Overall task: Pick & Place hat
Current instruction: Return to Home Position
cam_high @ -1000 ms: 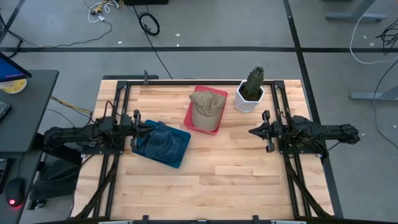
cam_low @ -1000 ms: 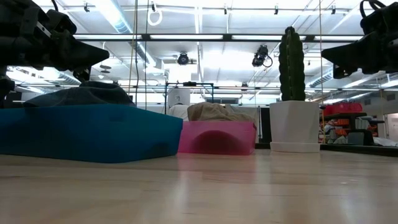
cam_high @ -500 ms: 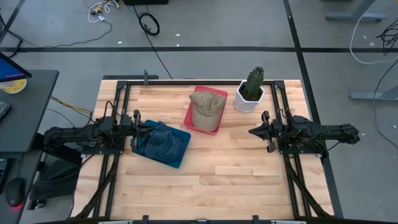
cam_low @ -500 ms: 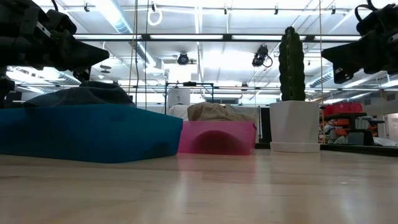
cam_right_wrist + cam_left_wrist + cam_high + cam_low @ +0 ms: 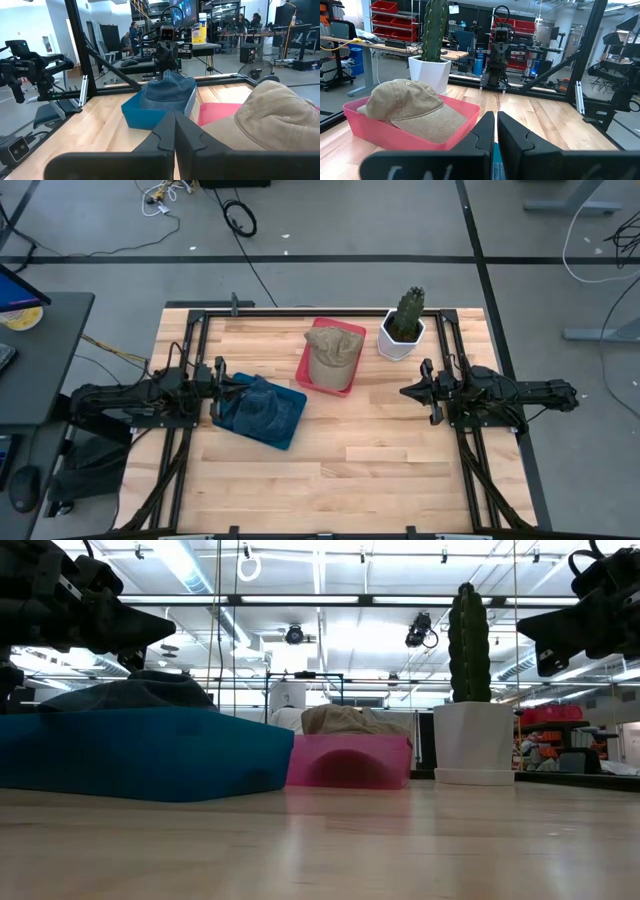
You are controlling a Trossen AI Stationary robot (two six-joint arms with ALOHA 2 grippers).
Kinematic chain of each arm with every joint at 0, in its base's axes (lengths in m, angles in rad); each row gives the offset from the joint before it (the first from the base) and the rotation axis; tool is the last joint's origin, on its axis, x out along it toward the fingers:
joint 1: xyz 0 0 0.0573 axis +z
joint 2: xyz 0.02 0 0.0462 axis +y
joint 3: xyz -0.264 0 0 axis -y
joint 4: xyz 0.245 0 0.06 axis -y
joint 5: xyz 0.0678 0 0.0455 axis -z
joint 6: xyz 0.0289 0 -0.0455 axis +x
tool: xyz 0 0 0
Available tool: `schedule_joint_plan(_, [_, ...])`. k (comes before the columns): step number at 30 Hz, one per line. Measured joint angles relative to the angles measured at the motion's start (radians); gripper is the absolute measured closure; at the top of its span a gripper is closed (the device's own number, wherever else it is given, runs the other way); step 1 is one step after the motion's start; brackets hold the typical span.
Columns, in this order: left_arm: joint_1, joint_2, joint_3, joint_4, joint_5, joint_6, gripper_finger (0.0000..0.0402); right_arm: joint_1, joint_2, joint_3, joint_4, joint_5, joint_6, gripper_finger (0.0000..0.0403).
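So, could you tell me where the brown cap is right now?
In the high view, the brown cap lies in the pink bin, with the cactus pot to its right and the blue bin to its left.

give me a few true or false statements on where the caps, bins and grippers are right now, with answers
1. The brown cap lies in the pink bin. True.
2. The blue bin is empty. False: a blue cap lies in it.
3. The right gripper holds a cap. False: it is shut on nothing, apart from both bins.
4. The cactus stands in a white pot beside the pink bin. True.
5. The left gripper is wide open. False: it is shut, at the blue bin's side.
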Motion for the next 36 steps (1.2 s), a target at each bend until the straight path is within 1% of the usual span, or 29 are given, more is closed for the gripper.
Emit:
schedule_joint_plan(23, [0.0,0.0,0.0,0.0,0.0,0.0,0.0376,0.0,0.0,0.0,0.0,0.0,-0.001,0.0399])
schedule_joint_plan(36, [0.0,0.0,0.0,0.0,0.0,0.0,0.0376,0.0,0.0,0.0,0.0,0.0,-0.002,0.0387])
